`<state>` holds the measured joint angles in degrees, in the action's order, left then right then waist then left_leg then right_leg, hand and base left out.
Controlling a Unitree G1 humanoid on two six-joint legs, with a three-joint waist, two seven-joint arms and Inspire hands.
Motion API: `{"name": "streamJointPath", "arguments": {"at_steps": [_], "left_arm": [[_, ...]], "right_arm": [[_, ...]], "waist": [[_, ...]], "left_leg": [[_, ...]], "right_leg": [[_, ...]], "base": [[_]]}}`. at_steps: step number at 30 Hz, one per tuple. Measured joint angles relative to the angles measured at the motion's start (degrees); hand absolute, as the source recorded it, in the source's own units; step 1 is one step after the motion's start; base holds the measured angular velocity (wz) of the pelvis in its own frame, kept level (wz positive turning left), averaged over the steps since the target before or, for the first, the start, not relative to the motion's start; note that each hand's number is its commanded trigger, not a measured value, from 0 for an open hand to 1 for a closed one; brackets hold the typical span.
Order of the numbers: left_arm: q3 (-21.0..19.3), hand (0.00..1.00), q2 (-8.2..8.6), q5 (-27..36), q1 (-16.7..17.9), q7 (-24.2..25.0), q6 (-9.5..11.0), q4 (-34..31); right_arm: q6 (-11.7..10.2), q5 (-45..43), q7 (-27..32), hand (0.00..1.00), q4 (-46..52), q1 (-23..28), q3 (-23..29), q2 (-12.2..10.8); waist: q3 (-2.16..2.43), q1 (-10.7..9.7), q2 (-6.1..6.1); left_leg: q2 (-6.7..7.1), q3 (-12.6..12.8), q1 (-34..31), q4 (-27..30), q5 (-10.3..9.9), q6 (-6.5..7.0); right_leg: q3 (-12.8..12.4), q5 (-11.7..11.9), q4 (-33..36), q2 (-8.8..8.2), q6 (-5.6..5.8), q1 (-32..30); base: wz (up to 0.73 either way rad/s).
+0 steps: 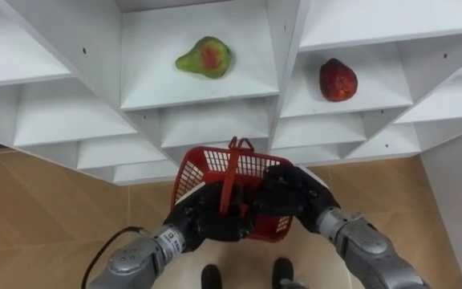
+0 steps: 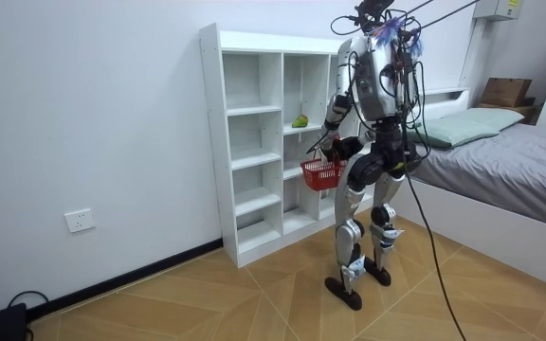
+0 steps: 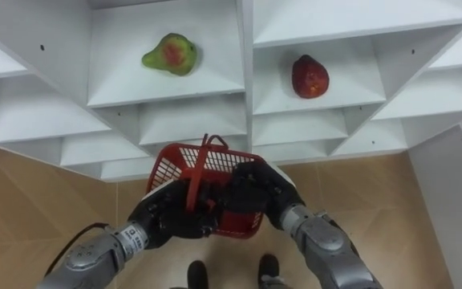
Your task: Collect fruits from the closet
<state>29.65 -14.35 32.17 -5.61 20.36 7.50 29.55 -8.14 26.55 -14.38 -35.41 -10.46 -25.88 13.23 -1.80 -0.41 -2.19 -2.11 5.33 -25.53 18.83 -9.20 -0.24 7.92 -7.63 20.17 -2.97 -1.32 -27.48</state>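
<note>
The red basket is carried low before the body, at 6 o'clock in the eye view, with its mouth turned upward so that fruit can be dropped in; nothing is seen inside it. Its upright handle is clasped by the left hand, whose fingers are curled round it. The right hand is laid against the basket's 4 o'clock side, seemingly to steady it; whether that hand grips or only rests cannot be told. Both fruits are found on the closet shelves: a green pear with a red blush at 12 o'clock of the basket, and a red fruit in the next compartment at 2 o'clock, each well apart from the hands. A hand will probably have to be freed before either is reached. The closet is set against a white wall, a wood-patterned floor is seen beneath, and a bed is placed at 3 o'clock in the room view
</note>
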Motion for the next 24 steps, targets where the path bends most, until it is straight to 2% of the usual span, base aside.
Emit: {"name": "streamJointPath", "arguments": {"at_steps": [3,8,11,24], "left_arm": [[0.0,1.00,-0.01,1.1,0.0,0.0,0.4,0.0],[0.1,1.00,0.03,2.0,0.0,0.0,0.8,0.0],[0.3,1.00,0.03,2.1,0.0,0.0,1.2,0.4],[0.6,1.00,0.26,2.1,0.0,0.0,1.3,1.0]], "right_arm": [[0.0,0.0,0.1,1.00,0.0,-0.7,0.0,-0.1],[-0.6,0.0,0.7,1.00,0.0,-0.8,0.0,-0.3],[-0.6,-0.1,1.6,1.00,-0.1,-0.8,-0.1,-0.5],[-0.6,-1.8,5.5,1.00,0.0,-1.0,-0.3,-1.2]], "waist": [[0.01,-0.9,0.19],[0.00,-1.2,1.14],[-0.16,-1.2,1.58],[-0.17,-0.7,1.26]], "left_leg": [[0.05,0.0,0.1,0.0,0.0,0.01],[0.03,0.1,0.3,0.0,0.0,0.00],[0.05,0.1,0.9,0.1,0.0,0.01],[-0.14,0.1,0.8,0.5,0.0,0.01]], "right_leg": [[-0.1,0.0,0.0,-0.01,0.00,0.0],[-0.2,0.0,0.4,0.00,-0.01,0.0],[-0.2,0.0,0.3,-0.01,-0.01,0.6],[0.1,0.2,-0.4,0.09,-0.03,0.9]], "base": [[0.00],[-0.01],[0.00],[0.00]]}}
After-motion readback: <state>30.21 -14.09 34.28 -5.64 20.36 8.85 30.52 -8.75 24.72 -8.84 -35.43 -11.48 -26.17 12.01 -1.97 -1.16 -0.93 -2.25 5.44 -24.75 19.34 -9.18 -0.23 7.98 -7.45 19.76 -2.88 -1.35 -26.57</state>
